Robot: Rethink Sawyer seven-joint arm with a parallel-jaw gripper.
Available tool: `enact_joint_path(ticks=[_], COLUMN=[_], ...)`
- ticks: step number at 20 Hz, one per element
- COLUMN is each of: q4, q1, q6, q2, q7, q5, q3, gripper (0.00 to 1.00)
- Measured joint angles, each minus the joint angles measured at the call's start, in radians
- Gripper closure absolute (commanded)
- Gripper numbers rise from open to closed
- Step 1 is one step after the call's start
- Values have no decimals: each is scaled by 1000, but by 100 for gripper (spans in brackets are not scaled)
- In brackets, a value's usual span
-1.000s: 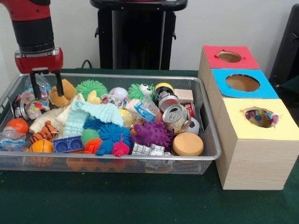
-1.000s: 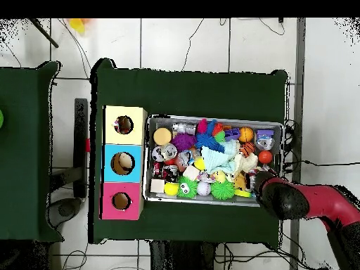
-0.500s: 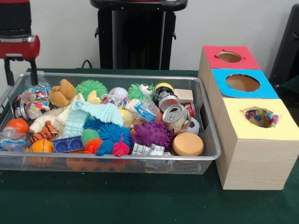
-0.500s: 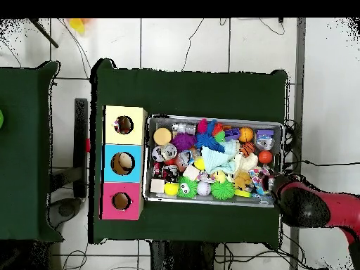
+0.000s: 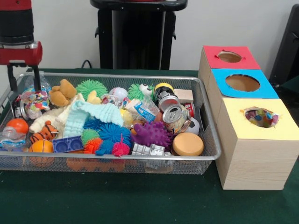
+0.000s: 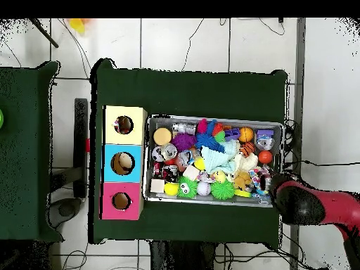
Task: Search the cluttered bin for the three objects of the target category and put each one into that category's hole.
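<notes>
The wire mesh bin (image 5: 117, 76) is packed with toys, cans and balls. At its far left corner my gripper (image 5: 22, 87) hangs open just above the rim, with nothing between its fingers. A clear bag of coloured pieces (image 5: 33, 99) lies right below and beside it, next to a brown teddy bear (image 5: 63, 92). Three wooden boxes stand to the right of the bin: red top (image 5: 229, 65), blue top (image 5: 261, 91) and yellow top (image 5: 280, 128). The yellow box's hole (image 5: 260, 116) shows a colourful bag inside. In the overhead view the arm's head (image 6: 299, 204) covers the gripper at the bin's corner (image 6: 271, 200).
Crushed cans (image 5: 175, 114), a purple spiky ball (image 5: 150, 134), a tan disc (image 5: 188, 143), a mint cloth (image 5: 93, 114), an orange ball (image 5: 41, 148) and a tiger toy (image 5: 44, 130) fill the bin. A black stand (image 5: 135, 37) rises behind it.
The gripper rose out of the bin's corner and moved left away from the teddy bear, empty. Over the last half second it came down slightly.
</notes>
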Motion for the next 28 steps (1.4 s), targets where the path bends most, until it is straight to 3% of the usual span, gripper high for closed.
enact_joint_path(ticks=[13, 26, 27, 28], q4=[-3, -17, -18, -19], q1=[73, 77, 77, 77], q6=[-155, -173, -174, -175], q2=[90, 93, 93, 93], q7=[0, 0, 0, 0], q5=[-69, -69, -69, -69], q3=[-79, -115, -115, -115], gripper=[0, 0, 100, 100])
